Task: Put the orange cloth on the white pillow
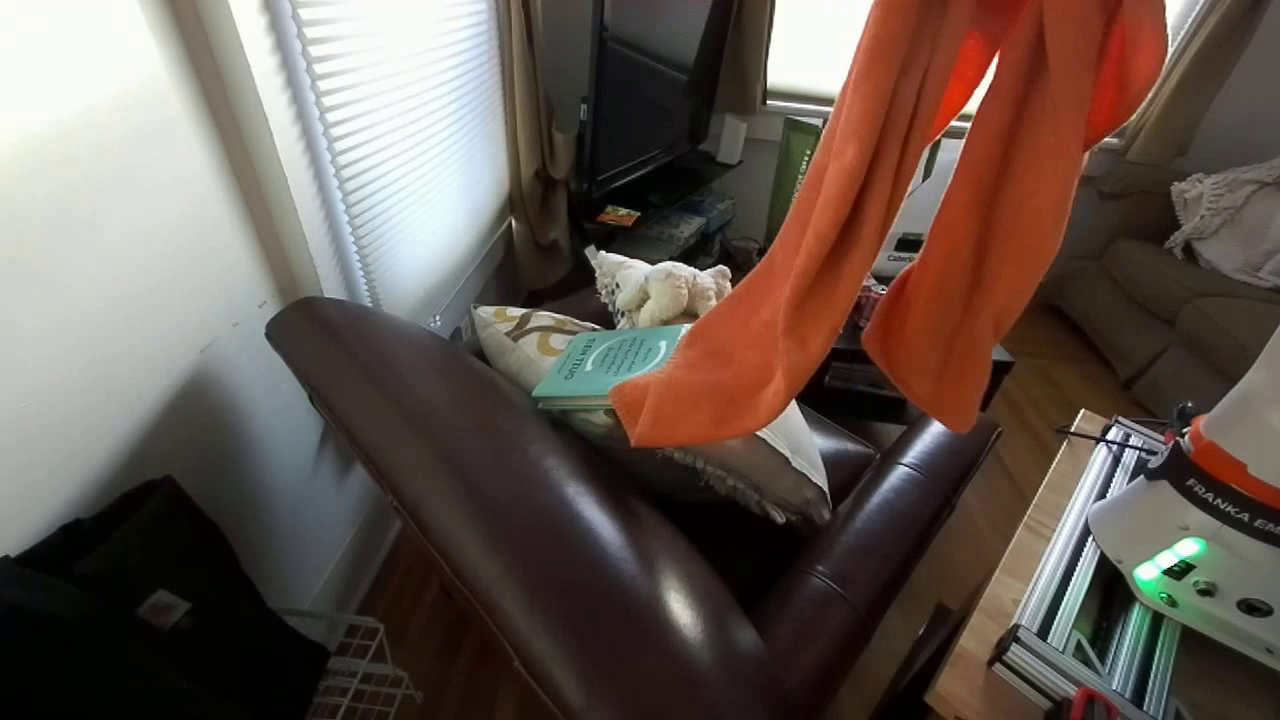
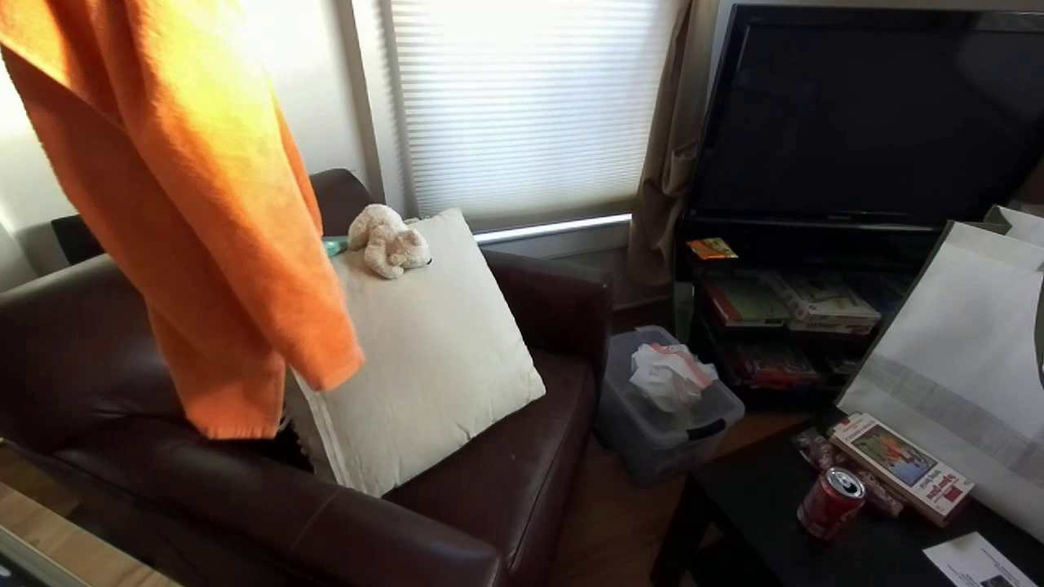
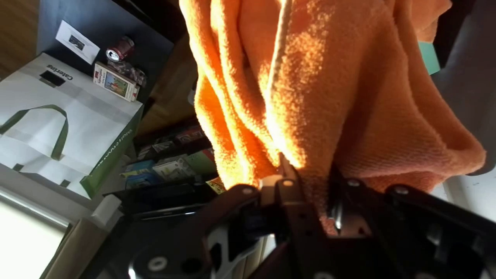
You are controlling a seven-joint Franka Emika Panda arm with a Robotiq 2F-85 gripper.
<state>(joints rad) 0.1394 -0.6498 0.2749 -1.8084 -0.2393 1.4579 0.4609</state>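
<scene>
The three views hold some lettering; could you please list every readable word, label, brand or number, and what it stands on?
"FRANKA EM", cut off: robot base
"Catering": white bag
"TIEN TZUO", apparently: teal book
Too small or blurred: the book's other lines, the bag's green side, red can, illustrated box, printed paper, television, dark fabric's patch, shelf boxes.
</scene>
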